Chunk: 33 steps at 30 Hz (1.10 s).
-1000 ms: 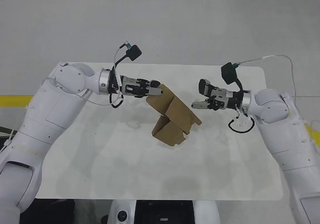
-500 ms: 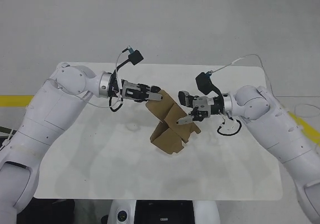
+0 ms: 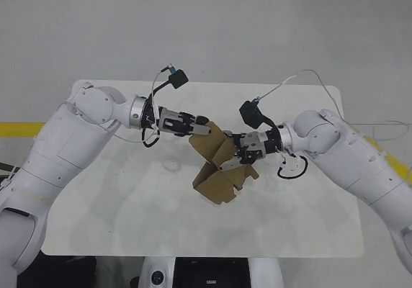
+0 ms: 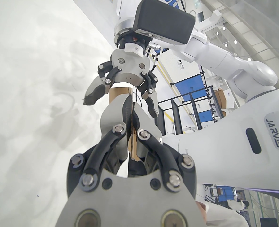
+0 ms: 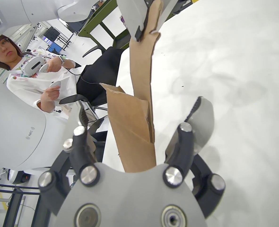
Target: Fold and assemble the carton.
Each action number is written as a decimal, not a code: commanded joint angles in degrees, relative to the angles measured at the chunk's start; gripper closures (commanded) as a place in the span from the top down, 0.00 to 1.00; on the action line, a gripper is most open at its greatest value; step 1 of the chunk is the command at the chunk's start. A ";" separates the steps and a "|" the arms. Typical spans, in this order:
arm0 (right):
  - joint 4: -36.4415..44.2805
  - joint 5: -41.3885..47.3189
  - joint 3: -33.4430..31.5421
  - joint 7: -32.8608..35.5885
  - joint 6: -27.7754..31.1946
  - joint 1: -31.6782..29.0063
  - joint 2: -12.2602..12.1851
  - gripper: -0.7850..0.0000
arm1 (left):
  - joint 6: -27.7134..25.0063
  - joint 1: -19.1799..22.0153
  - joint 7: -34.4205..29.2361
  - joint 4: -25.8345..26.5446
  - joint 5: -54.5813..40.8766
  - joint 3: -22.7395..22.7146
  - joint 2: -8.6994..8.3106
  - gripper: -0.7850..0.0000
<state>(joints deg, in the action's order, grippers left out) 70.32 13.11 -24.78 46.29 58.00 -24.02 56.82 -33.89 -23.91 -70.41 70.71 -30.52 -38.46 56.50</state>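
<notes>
Brown cardboard, only partly opened, sits a little right of centre in the top view. The carton (image 3: 219, 173) is held in the air over the white table (image 3: 119, 216) by the left gripper and slants up toward the upper left of the frame.

The left gripper (image 3: 204, 130) comes in from the upper left and is clamped on the carton's top flap. Its wrist view has the two fingers pressed together with the cardboard edge pinched between them.

The right gripper (image 3: 237, 153) comes in from the right of the frame with its claw wide, one finger on either side of a carton panel. In its wrist view the panel runs up between the spread fingers. Neither pad looks to be pressing on it, though I cannot tell whether one brushes it.

The step in hand looks like taking a second hold. One end is already held up, and the other arm is placed to grip the body so the flat sleeve can be squared open. None of the flaps appears folded in, so most of the assembly is judged to lie ahead.

The next move calls for the right claw to close on the panel it straddles, well down from the torn-looking edge. The two arms would then work against each other to push the walls square. The left pinch is on a thin flap, so a hard pull could crease or tear it. The lower end hangs free above the table.
</notes>
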 commanded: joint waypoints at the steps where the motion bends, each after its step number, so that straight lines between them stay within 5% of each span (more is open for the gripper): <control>1: 0.02 0.79 1.42 0.00 0.00 0.71 -0.13 0.39 | -0.10 0.26 0.10 0.13 0.26 0.43 -0.20 0.00; 10: 0.52 4.03 5.89 0.00 0.00 3.44 -0.29 0.17 | -0.47 0.97 0.47 0.49 -1.15 2.16 -1.01 0.00; 15: 0.43 5.40 7.87 0.00 0.00 4.50 -0.29 0.13 | -0.59 1.48 0.59 0.46 -1.53 3.03 -1.39 0.00; 16: 0.40 5.70 8.22 0.00 0.00 4.69 -0.28 0.11 | -0.72 1.53 0.72 0.45 -1.75 3.17 -1.45 0.24; 17: 0.29 5.99 8.55 0.00 0.00 4.85 -0.27 0.09 | -0.91 1.62 0.91 0.41 -1.91 3.26 -1.52 1.00; 20: -0.15 6.96 9.43 0.00 0.00 5.30 -0.23 0.00 | -2.01 2.01 2.02 0.15 -1.85 3.23 -1.75 1.00; 33: -3.66 15.03 6.26 -0.01 0.00 4.32 0.09 0.00 | -9.46 2.00 9.47 -3.08 -2.14 0.39 -2.46 1.00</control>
<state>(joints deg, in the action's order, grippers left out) 67.17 27.43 -17.86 46.28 58.00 -19.43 56.87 -42.29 -21.71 -62.05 68.28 -32.84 -37.65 54.03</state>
